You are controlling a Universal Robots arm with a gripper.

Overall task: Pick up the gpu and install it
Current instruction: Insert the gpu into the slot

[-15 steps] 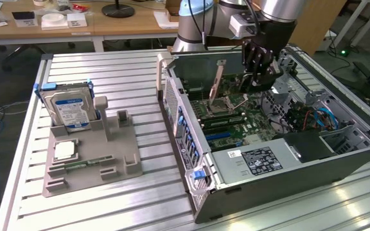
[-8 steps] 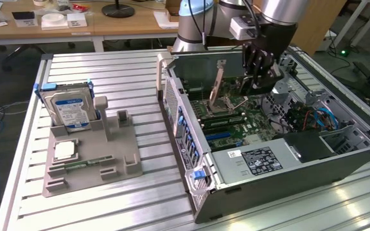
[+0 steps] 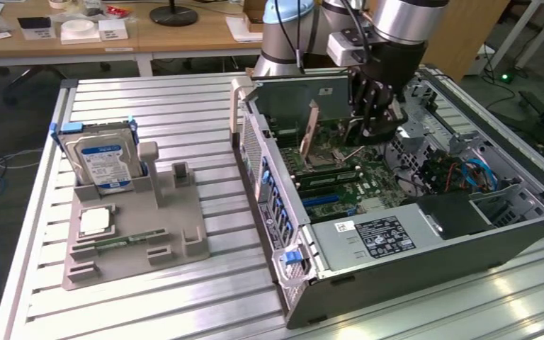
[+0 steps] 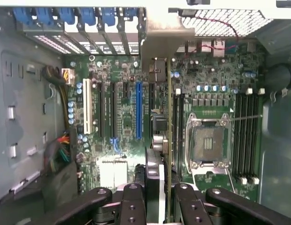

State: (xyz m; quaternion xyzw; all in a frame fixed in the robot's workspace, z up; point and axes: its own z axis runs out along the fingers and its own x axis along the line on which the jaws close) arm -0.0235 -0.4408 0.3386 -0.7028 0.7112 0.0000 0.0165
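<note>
Finding: tool clamped on gpu inside the computer case.
You have the tool (image 4: 159, 199) gripping the gpu (image 4: 169, 122) edge-on, directly beneath it over the motherboard (image 4: 119, 75), its metal bracket at the end farthest from the tool.

High oblique exterior (wrist over motherboard (image 4: 207, 75))

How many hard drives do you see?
1. The hard drive stands upright in the grey holder on the exterior view's left, outside the computer case. Others may be hidden inside it.
</note>
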